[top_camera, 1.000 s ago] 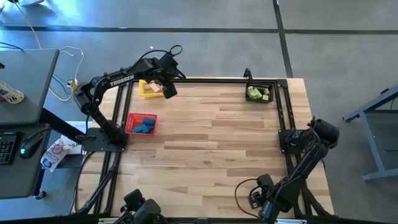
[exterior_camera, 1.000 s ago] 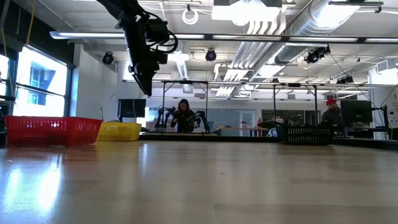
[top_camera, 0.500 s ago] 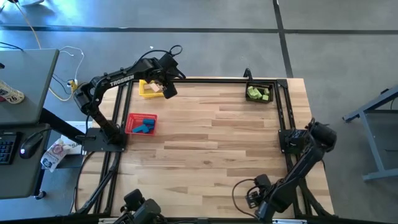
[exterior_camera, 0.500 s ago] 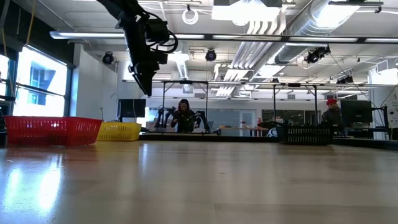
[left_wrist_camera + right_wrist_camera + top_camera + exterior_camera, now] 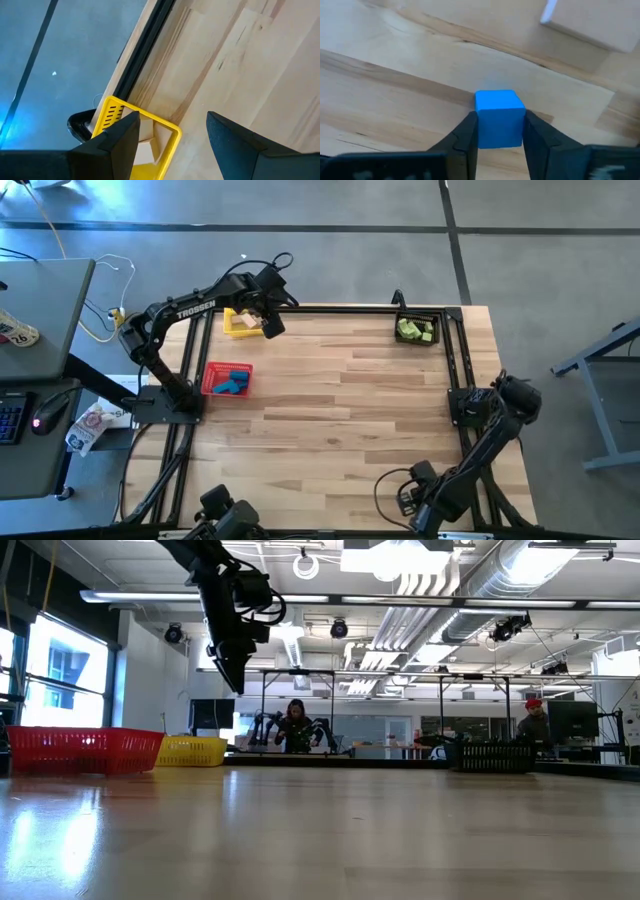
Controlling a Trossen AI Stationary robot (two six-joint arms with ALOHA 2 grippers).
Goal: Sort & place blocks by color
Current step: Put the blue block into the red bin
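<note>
While left gripper (image 5: 272, 326) hangs w/ fingers apart just above yellow basket (image 5: 240, 323) at table's 11 o'clock, right gripper (image 5: 499, 131) at 5 o'clock edge is clamped on blue cube (image 5: 499, 118), cube betw. its fingertips.

Three baskets (image 5: 227, 379) line the table's (image 5: 340, 420) far edges — blocks (image 5: 415, 330) inside.

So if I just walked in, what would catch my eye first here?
Probably the bright blue cube pinched in the right hand, down at the table's near right corner. Next, the three small baskets: yellow under the open left hand, red holding blue blocks, black holding green ones.
</note>
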